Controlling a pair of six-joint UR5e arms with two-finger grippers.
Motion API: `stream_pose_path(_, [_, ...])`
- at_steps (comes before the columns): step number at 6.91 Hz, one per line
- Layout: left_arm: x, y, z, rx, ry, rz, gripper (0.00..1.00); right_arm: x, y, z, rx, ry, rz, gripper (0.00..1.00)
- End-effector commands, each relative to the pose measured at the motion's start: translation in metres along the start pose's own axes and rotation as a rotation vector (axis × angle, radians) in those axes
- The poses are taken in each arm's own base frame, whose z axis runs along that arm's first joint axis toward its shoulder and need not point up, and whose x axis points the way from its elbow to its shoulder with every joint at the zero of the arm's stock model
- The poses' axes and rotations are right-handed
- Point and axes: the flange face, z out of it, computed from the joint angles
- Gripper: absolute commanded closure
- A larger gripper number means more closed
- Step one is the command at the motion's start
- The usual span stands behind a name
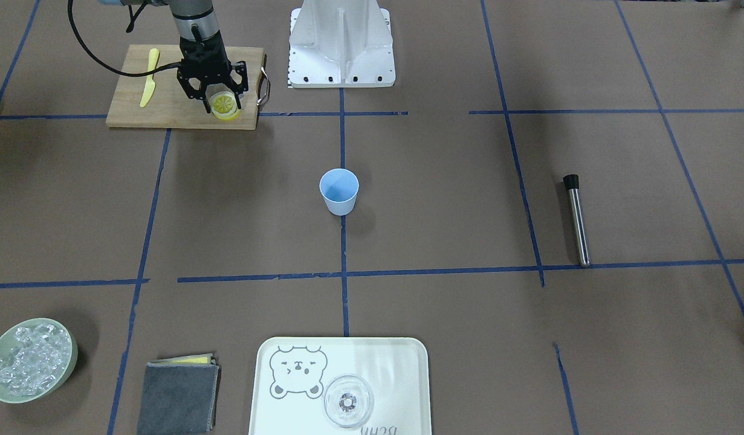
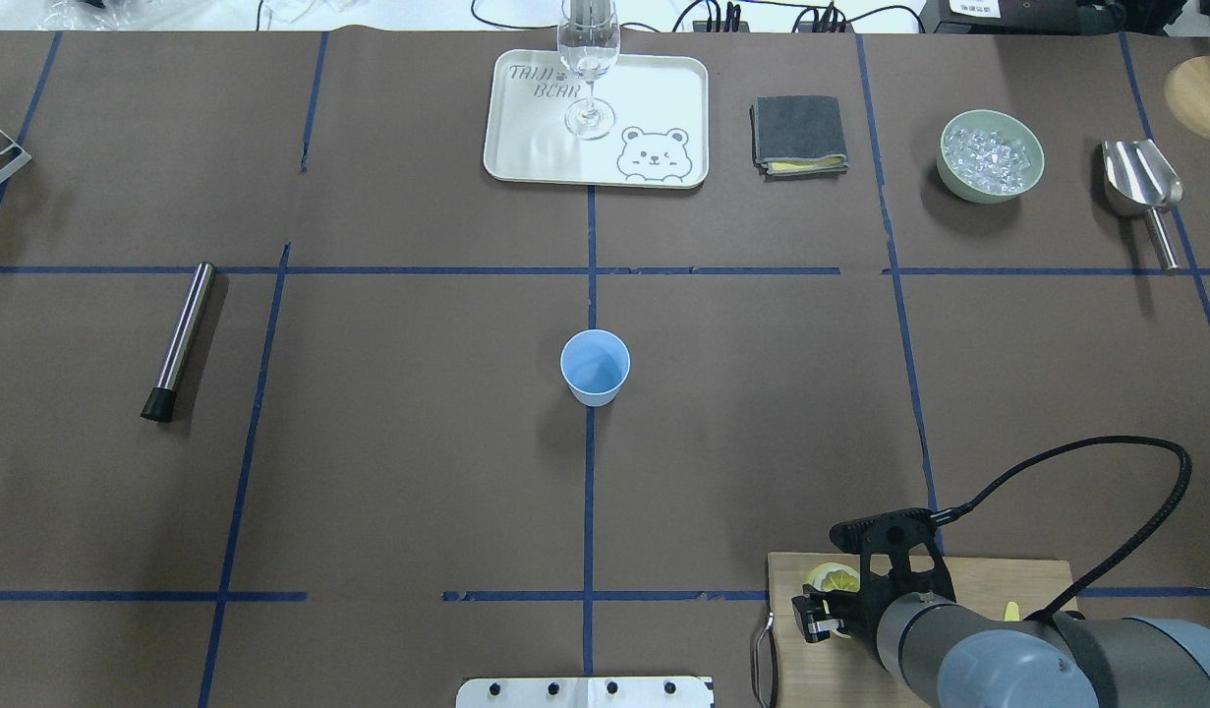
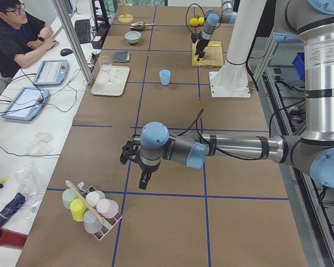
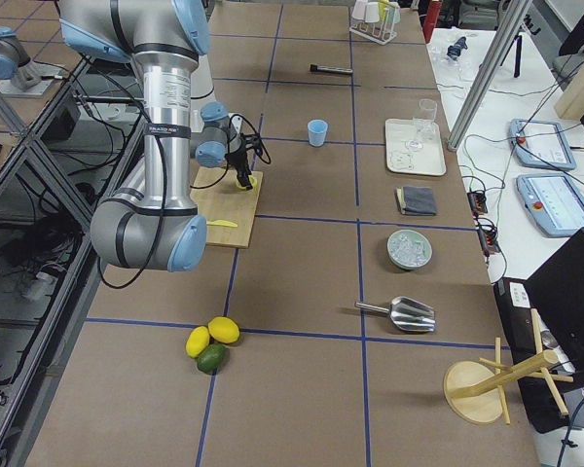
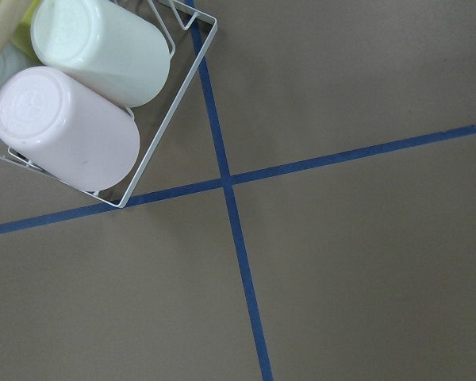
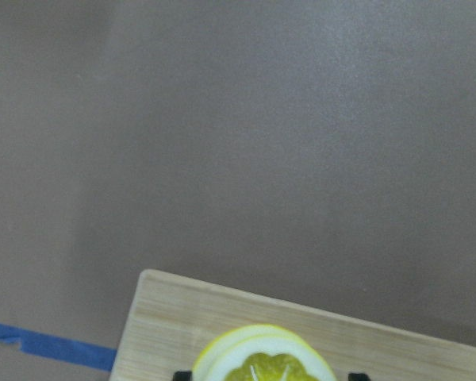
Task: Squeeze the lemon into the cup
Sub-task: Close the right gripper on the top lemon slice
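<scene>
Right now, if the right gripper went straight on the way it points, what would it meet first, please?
The right gripper straddles the lemon, so it would probably meet the cutting board first, though depth is unclear.

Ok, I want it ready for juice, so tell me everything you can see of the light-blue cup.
The cup is small, light blue, tapered toward its base, handleless, and looks like plastic. It stands upright, mouth up, and appears empty. It sits mid-table on the brown table cover, over a blue tape line. Nothing else touches it.
</scene>
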Motion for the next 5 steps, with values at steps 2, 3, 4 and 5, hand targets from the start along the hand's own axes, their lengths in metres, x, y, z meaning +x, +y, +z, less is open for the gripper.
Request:
stream_pose_path(2, [-0.0001,0.0001,0.0001,0.000,0.000,0.000,0.00,0.0001,0.0010,0.0010,-0.001,0.001,-0.001,0.27])
stream_pose_path(3, [0.0004,-0.0002,-0.0004,0.001,0.000,0.001,0.00,0.0000,0.0019,0.0017,-0.003,0.002,-0.003,0.26])
stream_pose_path(4, [-0.0002,0.0002,0.0003,-0.001,0.000,-0.001,0.00,-0.0003,0.0035,0.0024,-0.005,0.003,-0.005,0.26])
stream_pose_path(5, [-0.0003,0.0002,0.0003,-0.001,0.000,-0.001,0.00,-0.0015,0.0047,0.0024,-0.007,0.002,-0.007,0.26])
